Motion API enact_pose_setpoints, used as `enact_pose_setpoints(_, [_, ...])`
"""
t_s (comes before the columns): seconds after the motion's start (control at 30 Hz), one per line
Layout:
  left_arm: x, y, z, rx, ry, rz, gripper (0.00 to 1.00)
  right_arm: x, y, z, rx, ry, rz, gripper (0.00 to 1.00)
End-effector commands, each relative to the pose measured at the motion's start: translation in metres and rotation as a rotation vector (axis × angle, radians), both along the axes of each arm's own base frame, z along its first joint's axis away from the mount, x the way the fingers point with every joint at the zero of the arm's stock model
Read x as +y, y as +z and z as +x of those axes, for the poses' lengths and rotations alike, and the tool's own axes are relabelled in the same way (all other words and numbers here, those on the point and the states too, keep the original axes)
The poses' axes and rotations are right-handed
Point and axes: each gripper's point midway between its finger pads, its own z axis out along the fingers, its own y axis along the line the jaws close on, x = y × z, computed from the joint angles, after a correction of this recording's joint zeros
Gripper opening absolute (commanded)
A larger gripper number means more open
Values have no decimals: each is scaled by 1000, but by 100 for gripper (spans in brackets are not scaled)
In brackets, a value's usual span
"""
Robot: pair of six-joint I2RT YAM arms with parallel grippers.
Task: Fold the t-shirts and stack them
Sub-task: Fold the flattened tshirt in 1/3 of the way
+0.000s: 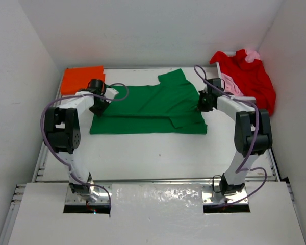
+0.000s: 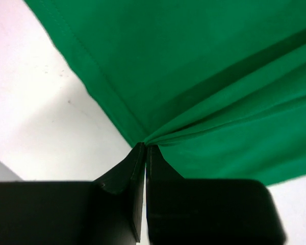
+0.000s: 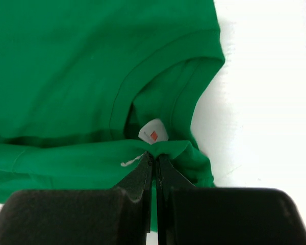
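**A:** Where is the green t-shirt, and which way does it lie?

**B:** It is spread on the white table, in the middle of the overhead view. Its long axis runs left to right. The hem is at the robot's left and the collar at its right. One sleeve points toward the far wall.

**A:** And the tools?

**B:** There is one at each end. The left tool is clamped on the hem edge, its fingers pressed together, with creases fanning out from the pinch. The right tool is clamped on the collar rim, just below the small white neck label. The shirt lies directly between them, so each arm is nearest its own end.

**A:** What does the coming move depend on?

**B:** Probably on that line from hem to collar. Both grips sit near the shirt's midline. A lengthwise fold would need both tools to travel the same way, across that axis, at the same pace. If one leads, the cloth is likely to twist or bunch.

**A:** Where are the other shirts?

**B:** The orange t-shirt lies flat and squared in the far left corner, just behind the left arm. The red t-shirt and the pink t-shirt are heaped together at the far right, beyond the right arm.
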Motion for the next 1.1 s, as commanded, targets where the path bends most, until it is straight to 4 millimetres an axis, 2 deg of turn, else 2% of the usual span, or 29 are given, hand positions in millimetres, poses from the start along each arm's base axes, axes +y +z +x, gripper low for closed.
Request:
enact_pose_setpoints(0.0, [13,4,21,-59,66,22,0,-9,9,21,-47,-5,-15,0])
enact_pose_setpoints(0.1, [16,2,32,-90,95,28,6,-9,3,29,-41,-10,-17,0])
enact_pose_setpoints(0.23, [25,11,56,-194,144,56,13,-10,-5,40,-30,5,-32,0])
enact_pose_setpoints(0.43, [59,32,82,-345,261,185,16,-13,-17,51,2,10,-50,0])
enact_pose_setpoints(0.5, [67,36,90,-364,284,214,17,-11,-14,58,-6,11,-46,0])
enact_pose_setpoints(0.53, [82,36,91,-361,319,220,17,-13,-19,57,18,9,-48,4])
enact_pose_setpoints(0.57, [88,27,93,-335,334,221,17,-13,-14,63,7,7,-50,11])
enact_pose_setpoints(0.6, [101,35,97,-331,374,208,16,-14,-14,61,26,3,-60,23])
enact_pose_setpoints(0.67, [103,45,106,-324,380,122,14,-24,-4,69,19,-23,-106,48])
enact_pose_setpoints(0.7, [98,44,97,-282,365,89,14,-30,-1,68,26,-33,-141,55])
enact_pose_setpoints(0.73, [91,48,93,-272,323,62,15,-36,1,60,65,-44,-178,66])
enact_pose_setpoints(0.77, [70,72,90,-310,247,-24,17,-48,19,62,44,-77,-232,70])
enact_pose_setpoints(0.8, [57,66,70,-262,156,-37,22,-53,26,54,56,-78,-257,80])
enact_pose_setpoints(0.83, [44,69,59,-254,80,-61,24,-57,36,51,44,-91,-270,83])
enact_pose_setpoints(0.87, [22,74,32,-244,-22,-97,30,-62,32,36,64,-103,-271,84])
enact_pose_setpoints(0.9, [16,72,15,-220,-146,-64,33,-58,53,29,16,-116,-225,83])
enact_pose_setpoints(0.93, [9,68,0,-205,-210,-48,36,-55,57,26,-18,-118,-189,83])
enact_pose_setpoints(0.97, [0,55,-31,-168,-277,-32,39,-49,48,2,1,-101,-134,82])
enact_pose_setpoints(1.0, [0,48,-43,-155,-323,-8,40,-43,43,-7,12,-100,-96,79])
enact_pose_setpoints(1.03, [1,47,-53,-157,-386,38,40,-43,26,-23,52,-99,-81,78])
enact_pose_setpoints(1.07, [-4,24,-73,-99,-423,45,40,-37,20,-32,78,-85,-44,78])
